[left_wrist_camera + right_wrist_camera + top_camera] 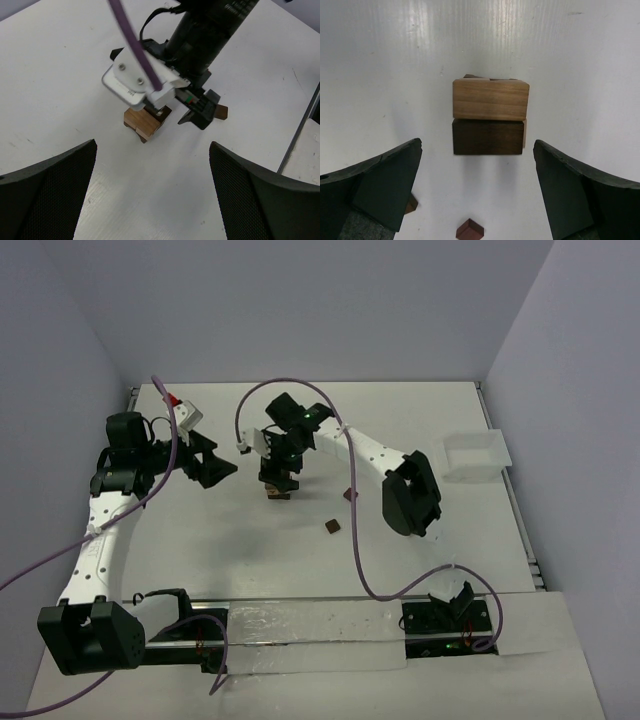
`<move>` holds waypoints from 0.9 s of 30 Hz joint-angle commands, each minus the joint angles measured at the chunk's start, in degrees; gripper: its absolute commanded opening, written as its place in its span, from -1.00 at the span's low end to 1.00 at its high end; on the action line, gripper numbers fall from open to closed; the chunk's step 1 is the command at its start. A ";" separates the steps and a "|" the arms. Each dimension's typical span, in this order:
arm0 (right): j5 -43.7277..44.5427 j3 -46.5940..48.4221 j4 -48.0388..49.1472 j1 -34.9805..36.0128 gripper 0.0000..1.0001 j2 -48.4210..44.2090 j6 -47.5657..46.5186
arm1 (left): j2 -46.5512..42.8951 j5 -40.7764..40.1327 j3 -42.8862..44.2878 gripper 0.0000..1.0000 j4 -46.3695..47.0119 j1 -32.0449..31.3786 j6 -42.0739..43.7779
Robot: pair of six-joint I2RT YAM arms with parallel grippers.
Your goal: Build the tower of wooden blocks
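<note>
From above, your right hand [279, 472] is hovering over the tower [277, 494] on the surface [420, 420], and your left hand [212, 464] is waiting well apart. At the left wrist, its fingers [50, 195] are spreading wide, gripping nothing. At the right wrist, the fingers [375, 185] are gaping wide, flanking the tower without touching its sides.

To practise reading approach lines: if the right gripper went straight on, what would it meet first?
Probably the wood block tower, centred under the open right gripper; gap unclear.
</note>
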 commanded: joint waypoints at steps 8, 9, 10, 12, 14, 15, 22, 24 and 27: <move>-3.18 -8.32 0.30 -1.12 0.99 -22.07 2.34 | -0.70 -0.80 4.99 0.98 1.64 0.41 -1.73; -3.33 -11.57 0.10 -1.70 0.98 -24.19 1.29 | -1.13 -1.06 4.81 0.98 1.60 0.38 -1.74; -3.25 -14.26 -0.12 -2.32 0.97 -25.76 -0.39 | -1.62 -1.11 4.54 0.99 1.60 0.38 -1.70; -1.15 -24.34 1.05 -3.14 0.83 -31.10 -4.04 | -2.38 -1.29 3.95 0.99 2.08 0.37 -1.84; 0.54 -31.23 2.71 -3.90 0.75 -34.45 -8.30 | -2.86 -1.39 3.43 0.98 2.60 0.39 -2.22; 1.72 -35.80 3.62 -4.55 0.69 -36.45 -10.05 | -3.16 -1.39 3.03 0.98 3.00 0.38 -2.44; 1.35 -50.03 8.92 -8.04 0.46 -38.99 -23.23 | -2.79 -1.31 2.33 0.97 4.65 0.37 -3.62; 0.58 -52.70 11.17 -8.10 0.44 -38.33 -25.69 | -2.66 -1.48 2.14 0.97 4.98 0.37 -3.39; -0.66 -51.98 11.21 -7.87 0.36 -35.85 -26.52 | -2.44 -1.66 2.05 0.96 4.50 0.37 -2.82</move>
